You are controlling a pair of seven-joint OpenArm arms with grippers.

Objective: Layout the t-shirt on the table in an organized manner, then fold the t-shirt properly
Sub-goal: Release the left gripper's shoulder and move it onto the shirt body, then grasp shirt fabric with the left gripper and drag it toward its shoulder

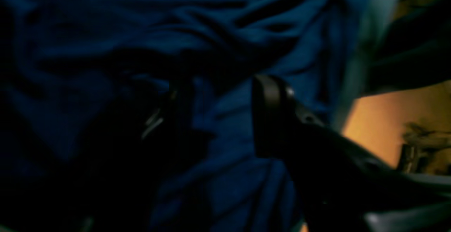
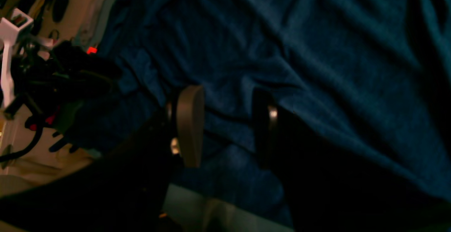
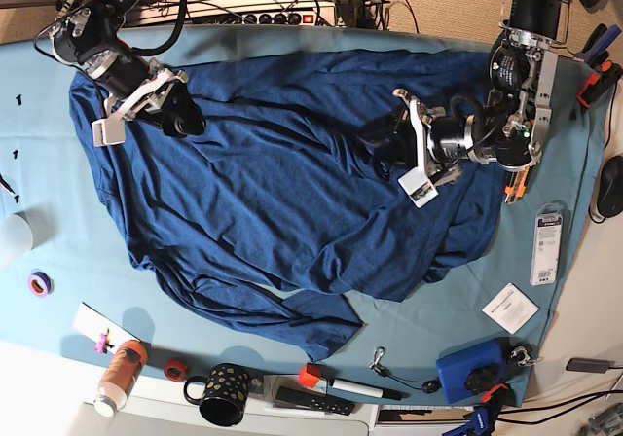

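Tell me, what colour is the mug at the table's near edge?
Black with small gold dots; the base view shows it best.

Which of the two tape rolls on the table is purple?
The purple tape roll lies near the table's left edge in the base view; the red tape roll sits by the black mug along the bottom edge.
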